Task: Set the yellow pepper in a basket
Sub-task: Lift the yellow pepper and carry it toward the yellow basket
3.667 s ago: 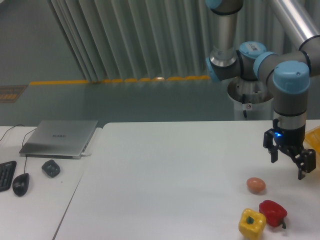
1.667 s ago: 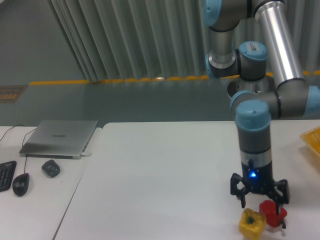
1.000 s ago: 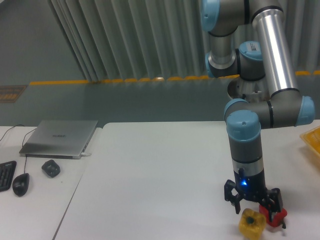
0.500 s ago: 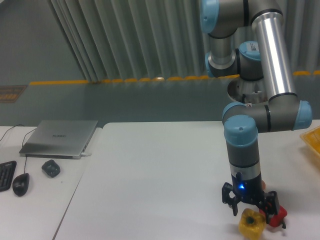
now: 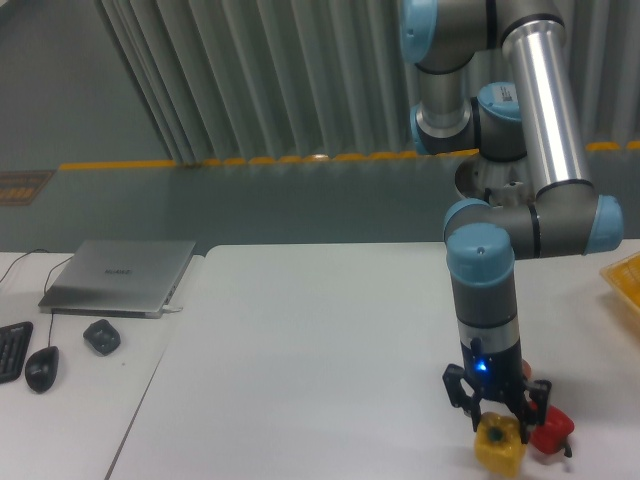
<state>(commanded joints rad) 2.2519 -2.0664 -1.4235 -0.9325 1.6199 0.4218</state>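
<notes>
Gripper (image 5: 497,414) directly over yellow pepper (image 5: 499,447), jaws apart straddling its top; red pepper (image 5: 551,432) alongside; basket (image 5: 625,281) well apart

Glossy yellow pepper (image 5: 499,446), red pepper (image 5: 552,431), yellow-orange basket (image 5: 626,277), black tool (image 5: 497,416) with blue light.

White table (image 5: 330,340), with a yellow pepper (image 5: 499,446) and a red pepper (image 5: 551,432) touching near its front right edge. Basket (image 5: 625,282) edge at far right. On the adjoining left surface: laptop (image 5: 120,276), mouse (image 5: 41,367), keyboard (image 5: 10,350), small dark object (image 5: 101,336).
</notes>
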